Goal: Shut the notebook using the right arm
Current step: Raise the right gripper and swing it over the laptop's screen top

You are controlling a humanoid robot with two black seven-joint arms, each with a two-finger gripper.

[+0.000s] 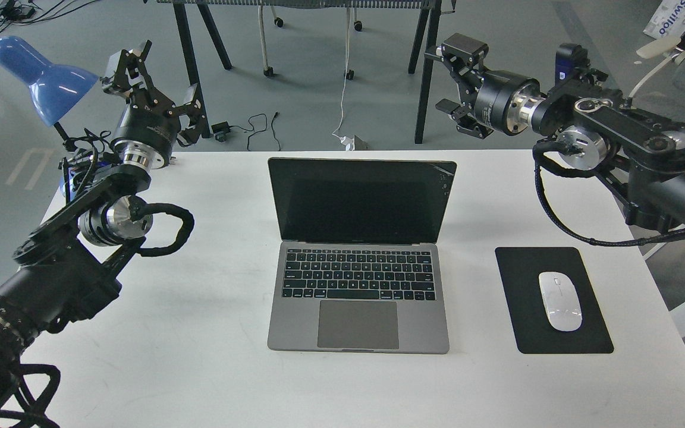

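The notebook [358,255] is a slim grey laptop lying open in the middle of the white table [200,368]. Its dark screen stands upright and faces me, with a crack at the top right corner. My right gripper [451,77] is open and empty. It points left and hovers beyond the table's far edge, just right of and behind the screen's top right corner, apart from it. My left gripper [155,74] is open and empty, raised above the table's far left corner next to the blue lamp [42,80].
A black mouse pad [518,333] with a white mouse [559,300] lies right of the notebook. Beyond the table, black table legs [423,77] and cables [259,128] stand on the grey floor.
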